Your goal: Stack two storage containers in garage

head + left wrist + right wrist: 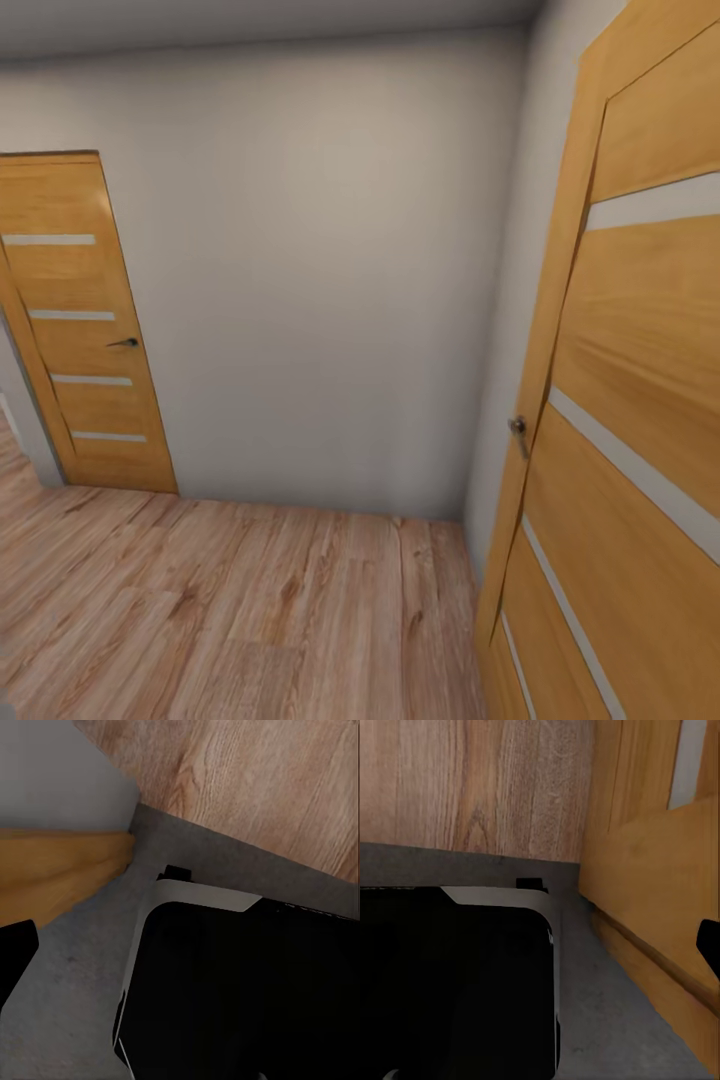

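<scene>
While no writing is readable, a wood door [640, 400] stands at the plank floor's [230, 610] right edge; finger state cannot be told.

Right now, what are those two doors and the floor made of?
The near door and the far door look like honey-coloured wood veneer, judging by the grain streaks, with pale strips that may be frosted glass and small dark handles, probably metal. The floor looks like light wood planks or laminate: seams, knots and matte grain show.
</scene>
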`<state>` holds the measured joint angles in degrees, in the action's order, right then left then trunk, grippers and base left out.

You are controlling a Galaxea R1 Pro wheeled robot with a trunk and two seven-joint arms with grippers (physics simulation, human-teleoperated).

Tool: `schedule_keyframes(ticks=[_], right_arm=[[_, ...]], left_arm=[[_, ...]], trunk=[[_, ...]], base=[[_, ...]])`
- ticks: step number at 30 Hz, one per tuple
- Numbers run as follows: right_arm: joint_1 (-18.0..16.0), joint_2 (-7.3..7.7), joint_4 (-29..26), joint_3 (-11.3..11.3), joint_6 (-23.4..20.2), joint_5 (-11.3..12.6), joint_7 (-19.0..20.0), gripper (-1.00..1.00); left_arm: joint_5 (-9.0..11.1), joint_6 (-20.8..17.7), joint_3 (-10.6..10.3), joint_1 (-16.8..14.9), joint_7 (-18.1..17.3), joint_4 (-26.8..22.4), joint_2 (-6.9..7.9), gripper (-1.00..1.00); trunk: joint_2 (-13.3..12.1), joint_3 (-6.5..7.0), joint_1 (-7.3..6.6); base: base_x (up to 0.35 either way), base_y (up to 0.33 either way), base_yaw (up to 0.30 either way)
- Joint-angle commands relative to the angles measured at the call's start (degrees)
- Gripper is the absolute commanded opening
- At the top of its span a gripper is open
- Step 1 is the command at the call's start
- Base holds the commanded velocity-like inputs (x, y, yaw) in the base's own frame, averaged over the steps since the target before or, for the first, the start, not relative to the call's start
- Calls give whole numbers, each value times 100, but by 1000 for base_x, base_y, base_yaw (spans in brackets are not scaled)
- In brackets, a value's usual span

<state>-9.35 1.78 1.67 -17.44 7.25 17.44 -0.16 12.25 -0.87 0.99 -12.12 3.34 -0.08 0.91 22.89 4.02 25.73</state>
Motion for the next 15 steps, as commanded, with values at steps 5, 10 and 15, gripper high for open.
schedule_keyframes(ticks=[5,10,15], right_arm=[[-5,-2,18,-49,31,49,-2,100],[-5,-2,18,-49,31,49,-2,100],[-5,-2,18,-49,30,49,-2,100]], left_arm=[[31,-9,7,-1,9,-1,-1,100],[31,-9,7,-1,9,-1,0,100],[31,-9,7,-1,9,-1,-2,100]], trunk=[[3,-2,5],[3,-2,5],[3,-2,5]], base=[[321,0,0],[321,0,0],[321,0,0]])
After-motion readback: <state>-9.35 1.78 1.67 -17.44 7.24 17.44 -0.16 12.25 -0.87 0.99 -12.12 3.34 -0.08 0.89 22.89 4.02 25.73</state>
